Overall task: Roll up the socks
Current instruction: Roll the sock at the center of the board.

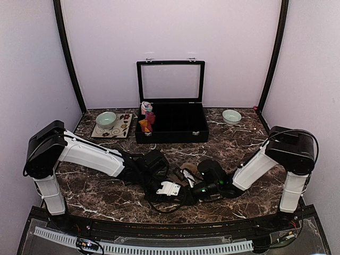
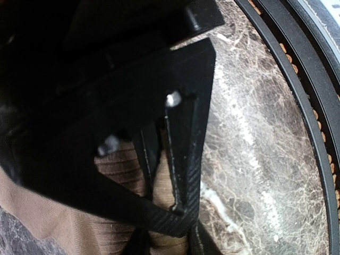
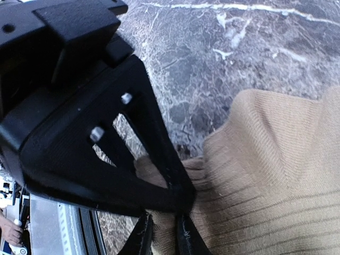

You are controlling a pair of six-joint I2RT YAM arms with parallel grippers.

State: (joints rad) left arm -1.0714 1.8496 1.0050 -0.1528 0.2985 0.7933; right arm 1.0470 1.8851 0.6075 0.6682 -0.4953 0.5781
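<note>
The tan-brown sock (image 3: 265, 175) lies ribbed and bunched on the dark marble table (image 3: 212, 58); in the top view only a small patch of it (image 1: 187, 169) shows between the two arm tips. My right gripper (image 3: 163, 241) is part open around a fold of its edge. My left gripper (image 2: 167, 241) also has tan fabric (image 2: 64, 223) between its fingers, near the table's front edge. Both grippers (image 1: 183, 186) meet low at the table's front middle. Red-maroon and orange sock fabric (image 1: 150, 119) sits at the left end of the black box.
A black box (image 1: 170, 130) with its clear lid raised stands at the back middle, a pink and light-blue bundle (image 1: 145, 108) at its left end. A green bowl (image 1: 106, 119) rests on a patterned mat at back left, a pale bowl (image 1: 231, 116) at back right. Black rails (image 2: 303, 106) line the front edge.
</note>
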